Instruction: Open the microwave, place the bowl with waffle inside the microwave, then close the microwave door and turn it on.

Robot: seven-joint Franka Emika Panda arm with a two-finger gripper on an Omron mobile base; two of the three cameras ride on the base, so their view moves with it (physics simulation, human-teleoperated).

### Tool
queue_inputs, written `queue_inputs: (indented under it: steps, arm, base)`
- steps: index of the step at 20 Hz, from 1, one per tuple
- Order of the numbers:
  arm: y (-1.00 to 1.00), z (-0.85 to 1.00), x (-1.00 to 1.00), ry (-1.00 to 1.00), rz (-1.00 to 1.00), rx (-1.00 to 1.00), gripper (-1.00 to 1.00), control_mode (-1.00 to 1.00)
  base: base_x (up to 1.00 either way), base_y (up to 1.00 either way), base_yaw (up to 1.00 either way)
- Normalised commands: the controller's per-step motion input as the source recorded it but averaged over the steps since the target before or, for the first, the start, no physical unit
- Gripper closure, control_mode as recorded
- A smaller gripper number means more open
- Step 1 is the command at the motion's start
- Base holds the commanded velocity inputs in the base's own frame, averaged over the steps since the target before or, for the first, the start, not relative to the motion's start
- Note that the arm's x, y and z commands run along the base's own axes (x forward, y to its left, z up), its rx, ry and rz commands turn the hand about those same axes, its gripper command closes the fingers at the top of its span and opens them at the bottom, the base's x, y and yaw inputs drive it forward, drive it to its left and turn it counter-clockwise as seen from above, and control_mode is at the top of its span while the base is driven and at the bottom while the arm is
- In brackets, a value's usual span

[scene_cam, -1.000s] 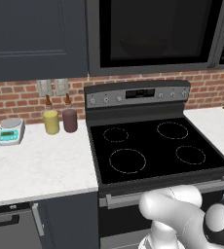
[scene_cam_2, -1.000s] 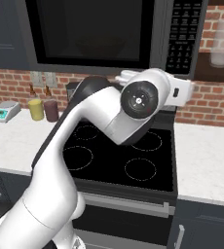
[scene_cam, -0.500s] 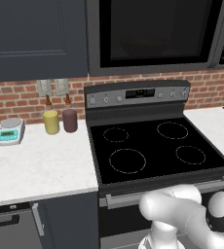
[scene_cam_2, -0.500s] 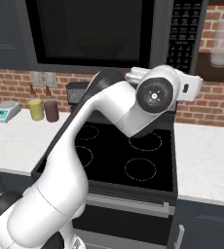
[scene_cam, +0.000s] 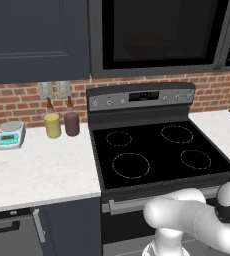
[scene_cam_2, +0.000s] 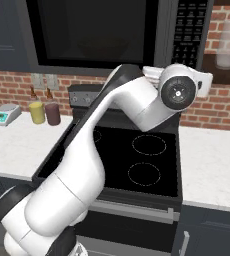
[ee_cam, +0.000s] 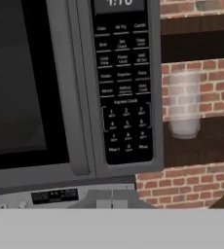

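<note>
- One large dark grey boxy microwave (scene_cam_2: 112, 35) hangs above the black-topped stove (scene_cam: 157, 150), its long axis running left to right along the brick wall and its face turned out toward me.
- Its wide dark-framed door with the black glass window (scene_cam: 159, 32) sits flush with the body, closed; the curved bar handle (ee_cam: 77, 97) stands upright at the door's right edge.
- Beside the handle, to the right, the black button panel (ee_cam: 123, 82) runs top to bottom; many of its small labels can be read in the hand view.
- My wrist is raised in front of the microwave's lower right corner in the right base view, and my hand camera looks straight at the panel from near.
- My claw's fingertips are hidden, so I cannot tell whether the claw is open or closed.
- Behind the glass I make out only a faint dim shape; I cannot tell what it is.
- On the white counter (scene_cam: 37, 170) left of the stove stand a yellow jar (scene_cam: 52, 125) and a maroon jar (scene_cam: 71, 123) just beside each other, with a small teal scale (scene_cam: 11, 135) farther left.
- A pale translucent cup (ee_cam: 184, 104) sits on a dark shelf right of the microwave.
</note>
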Motion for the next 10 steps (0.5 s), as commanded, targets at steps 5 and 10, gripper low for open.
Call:
queue_inputs:
  steps: [5, 10]
  arm:
    - [-0.25, 0.00, 0.24, 0.00, 0.08, 0.01, 1.00, -1.00]
    - [-0.18, 0.00, 0.28, 0.00, 0.07, 0.00, 1.00, -1.00]
  base:
    - [0.00, 0.00, 0.00]
    - [0.00, 0.00, 0.00]
